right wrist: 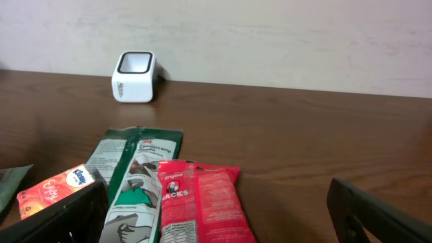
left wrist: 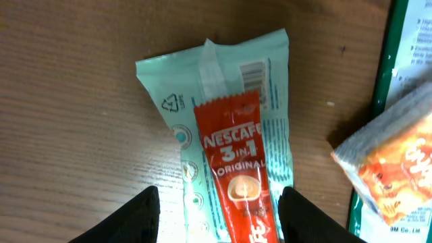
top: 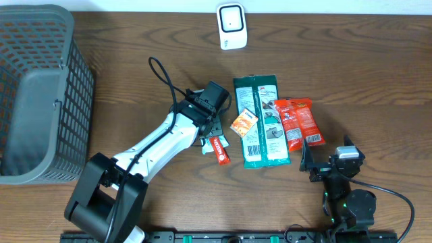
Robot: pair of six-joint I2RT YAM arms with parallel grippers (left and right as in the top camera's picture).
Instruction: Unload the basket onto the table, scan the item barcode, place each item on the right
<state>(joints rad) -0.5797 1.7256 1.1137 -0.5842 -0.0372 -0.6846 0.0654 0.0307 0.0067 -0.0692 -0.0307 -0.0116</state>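
Observation:
A red Nescafe 3-in-1 stick [left wrist: 233,162] lies on top of a pale teal packet [left wrist: 169,108] whose barcode [left wrist: 253,70] faces up. My left gripper [left wrist: 219,219] is open just above them, one black finger on each side of both items, holding nothing. In the overhead view, the left gripper [top: 210,137] hovers over the stick [top: 219,150] and the teal packet [top: 205,144] at mid-table. The white scanner [top: 231,25] stands at the far edge. My right gripper [top: 325,158] is open and empty near the front right.
A green packet [top: 262,121], an orange tissue pack [top: 244,123] and a red snack bag [top: 298,121] lie right of the stick. A grey mesh basket [top: 37,94] stands at the far left. In the right wrist view, the red snack bag [right wrist: 202,202] lies ahead.

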